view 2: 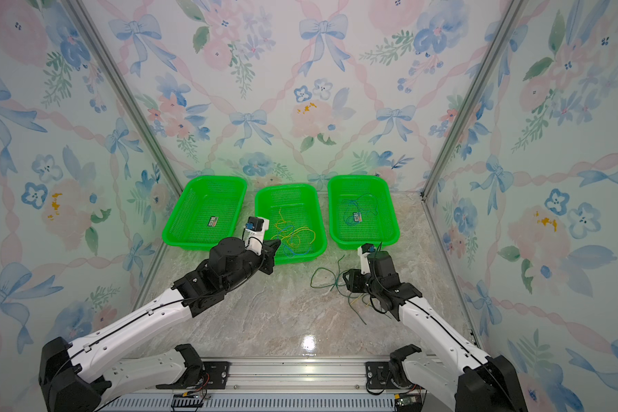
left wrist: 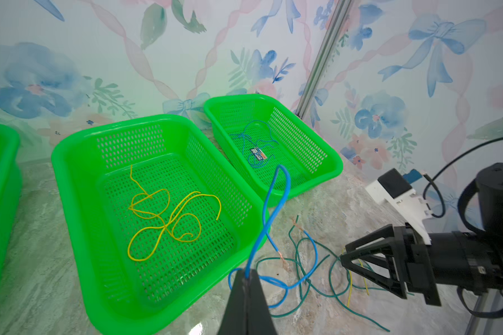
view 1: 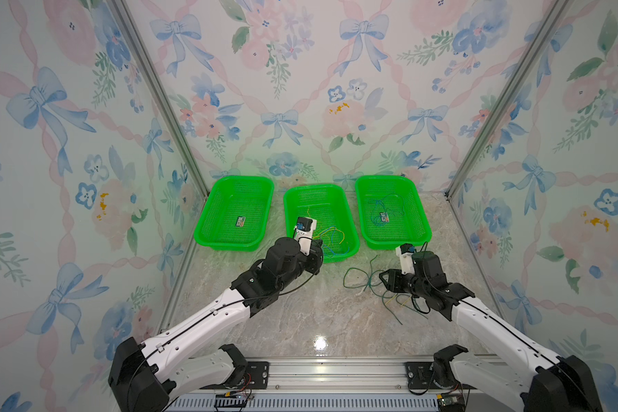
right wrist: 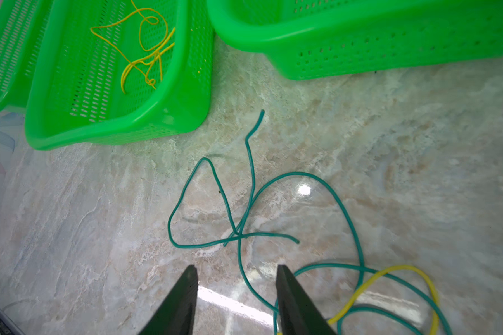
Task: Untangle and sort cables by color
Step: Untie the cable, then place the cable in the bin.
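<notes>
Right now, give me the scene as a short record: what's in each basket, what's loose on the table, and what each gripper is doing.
left basket: only a small label
middle basket: yellow cables
right basket: blue cables
marble tabletop: dark green cables crossing one loose yellow cable
left gripper: shut on a single blue cable, beside the middle basket
right gripper: open, low over the dark green cables

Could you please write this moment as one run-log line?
left tool: shut on blue cable | right tool: open over green cables | middle basket: yellow cables
</notes>
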Tool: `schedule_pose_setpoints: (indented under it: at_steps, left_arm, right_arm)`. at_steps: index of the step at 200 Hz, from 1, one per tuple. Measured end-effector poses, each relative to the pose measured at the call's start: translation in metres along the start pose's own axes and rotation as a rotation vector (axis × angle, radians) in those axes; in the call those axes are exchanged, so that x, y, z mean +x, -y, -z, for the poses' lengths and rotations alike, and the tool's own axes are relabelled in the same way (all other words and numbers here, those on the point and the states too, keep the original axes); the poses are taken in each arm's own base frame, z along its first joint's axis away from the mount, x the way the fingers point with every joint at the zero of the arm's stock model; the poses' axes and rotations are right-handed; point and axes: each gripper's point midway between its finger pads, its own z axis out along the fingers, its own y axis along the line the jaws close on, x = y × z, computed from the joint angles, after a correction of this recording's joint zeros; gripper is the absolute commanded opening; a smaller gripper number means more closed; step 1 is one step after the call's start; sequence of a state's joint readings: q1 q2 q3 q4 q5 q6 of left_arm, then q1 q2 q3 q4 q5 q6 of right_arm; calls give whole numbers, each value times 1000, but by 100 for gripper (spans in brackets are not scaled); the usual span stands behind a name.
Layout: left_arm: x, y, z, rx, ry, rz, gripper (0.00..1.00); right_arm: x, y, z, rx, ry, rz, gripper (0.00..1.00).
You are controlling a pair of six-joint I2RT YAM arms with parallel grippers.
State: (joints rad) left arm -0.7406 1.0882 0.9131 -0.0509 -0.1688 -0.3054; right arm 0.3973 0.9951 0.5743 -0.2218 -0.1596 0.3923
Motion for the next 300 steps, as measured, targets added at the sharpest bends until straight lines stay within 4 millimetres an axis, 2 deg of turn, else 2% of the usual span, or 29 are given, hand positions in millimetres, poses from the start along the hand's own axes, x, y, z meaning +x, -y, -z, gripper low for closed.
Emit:
schedule_pose_setpoints:
  at_steps: [18,51,79,84,87,89,105,125,161,185,193,203,215,232,246,277,300]
  left_arm:
    - [-12,-7,-2,-18,7,-3,0]
    - [-31,13,-28,47,-14,-9,0]
    - [-51,33,-75,92,-37,-5,0]
    - [-54,37,-85,101,-41,1,0]
    - [-55,39,-92,105,-46,5,0]
    - [-57,41,-96,108,-46,8,0]
    - [-67,53,-129,135,-48,26,0]
    - [-74,70,-175,167,-44,40,0]
    - [-63,108,-257,245,-40,59,0]
    - [-45,128,-305,283,-19,66,2]
    - [-36,132,-320,289,-11,69,8]
    - [-23,134,-336,289,-7,78,22]
    - [-5,131,-352,275,-14,88,29]
    - [23,124,-366,251,-57,100,46]
    - [37,119,-370,236,-88,101,53]
    - [47,115,-364,220,-128,81,58]
    - [41,111,-340,201,-167,49,60]
  right_arm:
    - [-20,-11,10,-22,81,40,57]
    - [-54,-25,24,-56,204,80,58]
    - [-69,-25,33,-41,278,81,63]
    - [-71,-23,35,-31,289,76,73]
    - [-73,-21,35,-24,296,65,95]
    - [-74,-20,36,-19,300,64,99]
    - [-80,-8,40,22,328,27,99]
    - [-88,17,46,95,363,-55,99]
    - [-91,66,60,137,436,-320,99]
    - [-79,83,58,104,438,-422,99]
    - [-75,82,54,91,414,-431,99]
    - [-72,80,50,77,388,-434,99]
    - [-67,80,46,76,358,-441,99]
    - [-60,81,42,89,325,-444,99]
    - [-55,82,41,112,297,-434,97]
    - [-56,73,37,141,222,-358,93]
    - [-56,56,24,130,139,-279,87]
